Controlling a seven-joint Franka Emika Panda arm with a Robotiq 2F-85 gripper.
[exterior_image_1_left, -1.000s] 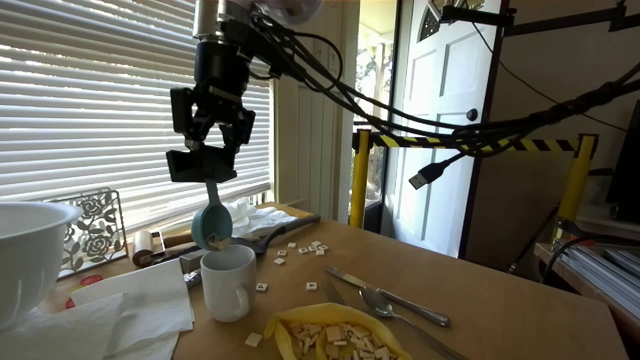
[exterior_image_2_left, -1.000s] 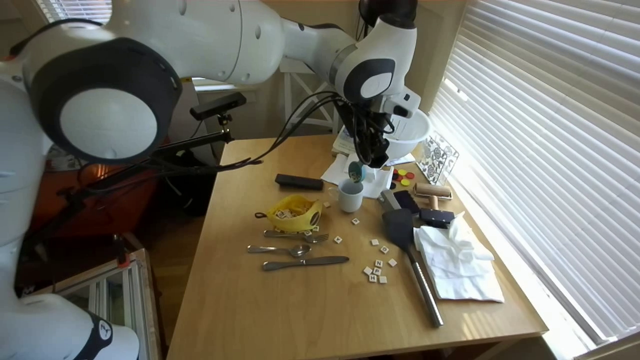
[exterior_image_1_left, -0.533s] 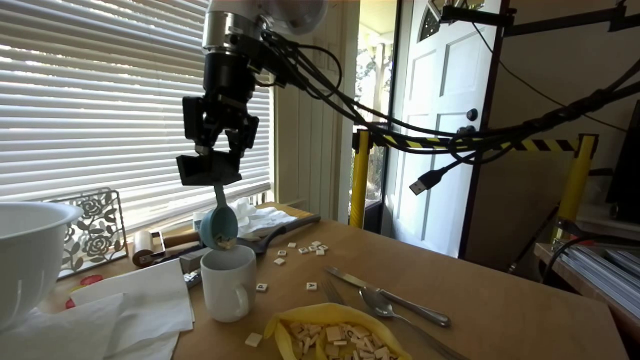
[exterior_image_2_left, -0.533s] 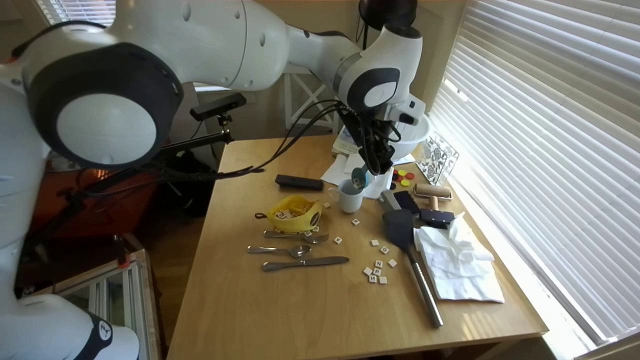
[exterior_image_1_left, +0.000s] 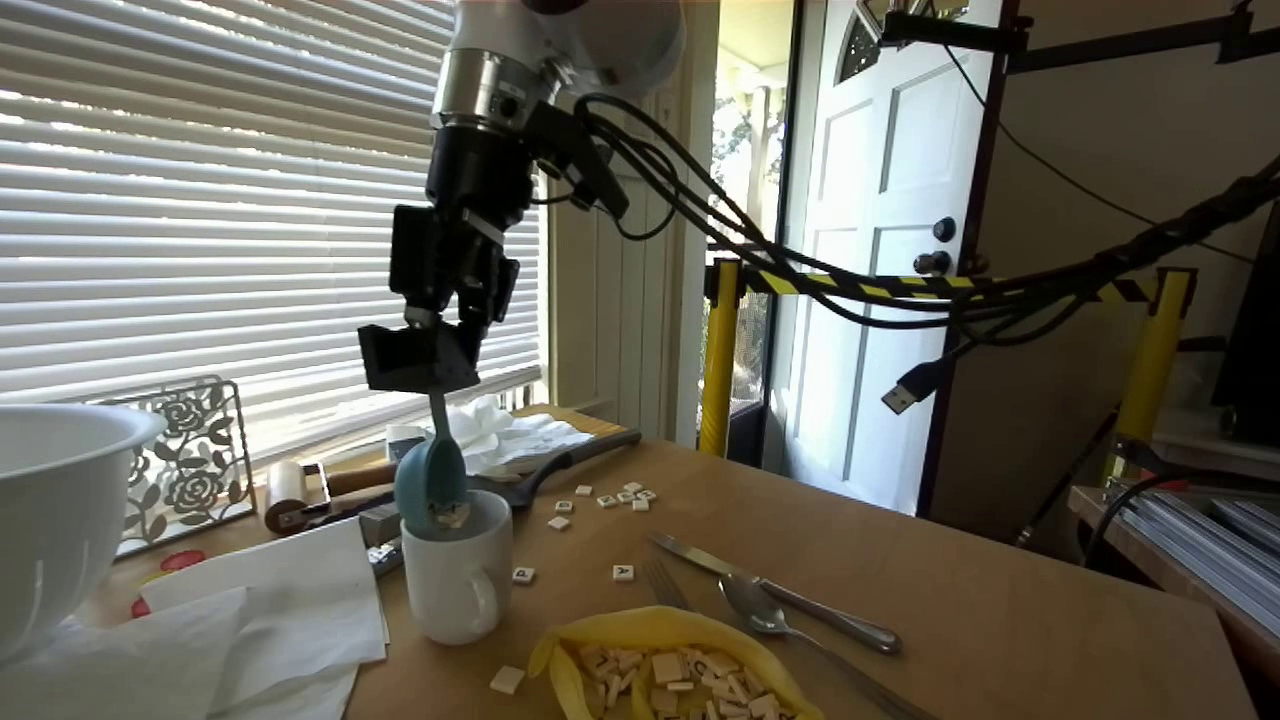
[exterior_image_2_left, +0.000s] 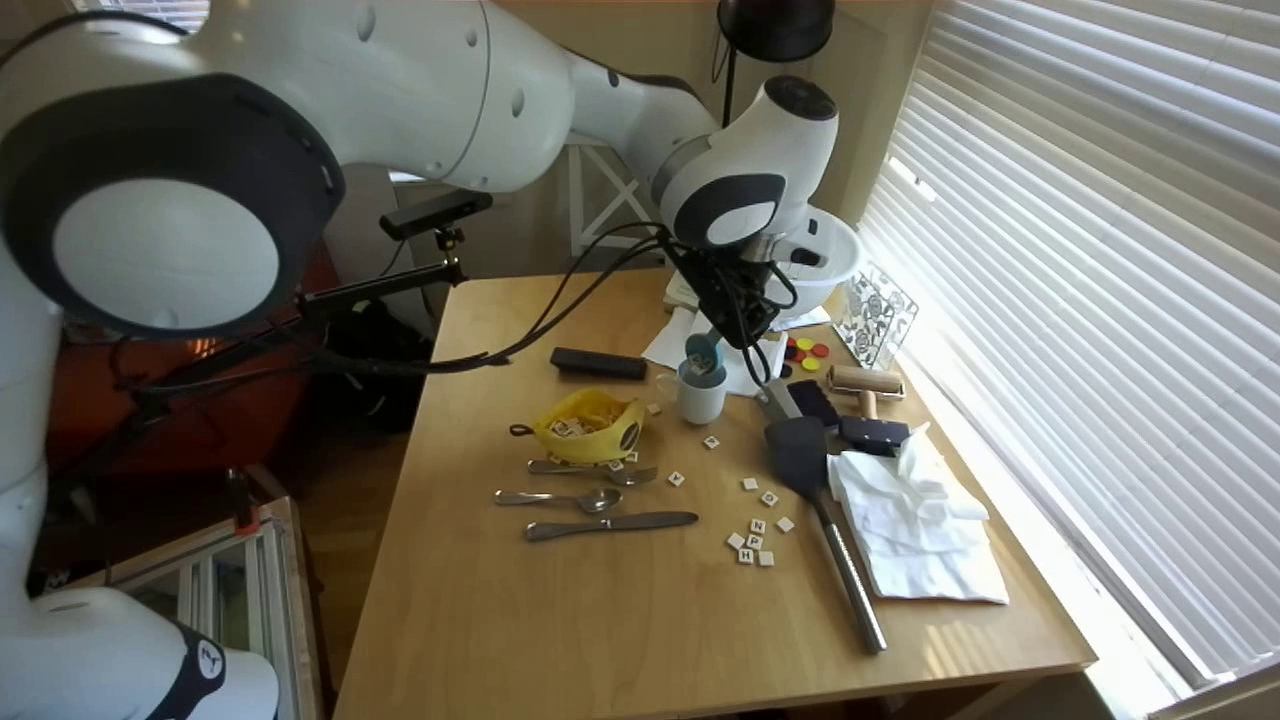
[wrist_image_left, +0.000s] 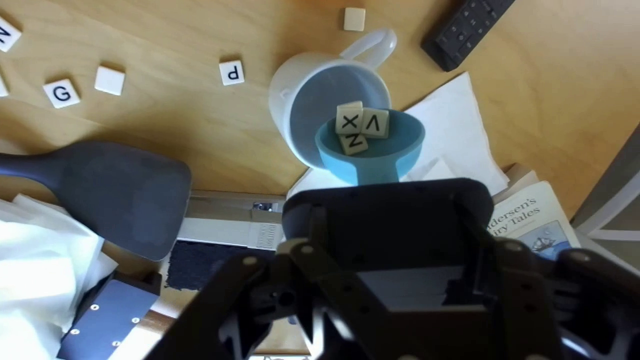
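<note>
1. Blue scoop (exterior_image_1_left: 430, 485) hangs, bowl lowest, over the wooden table (exterior_image_2_left: 560, 620).
2. The gripper (exterior_image_1_left: 425, 362) is above it, closed on the upper end of the scoop's handle.
3. A yellow pouch (exterior_image_2_left: 580, 449) lies on the table, holding loose tiles (exterior_image_1_left: 668, 668).
4. A white mug (exterior_image_1_left: 455, 590) stands upright near the pouch; in both exterior views the scoop's bowl overlaps its mouth, though whether it touches the rim I cannot tell.
5. Three letter tiles (wrist_image_left: 356, 122) rest inside the scoop's bowl, one marked X.

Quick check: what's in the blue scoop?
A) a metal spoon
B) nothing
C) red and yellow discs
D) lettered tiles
D: the wrist view shows lettered tiles lying inside the blue scoop, one of them marked X.
</note>
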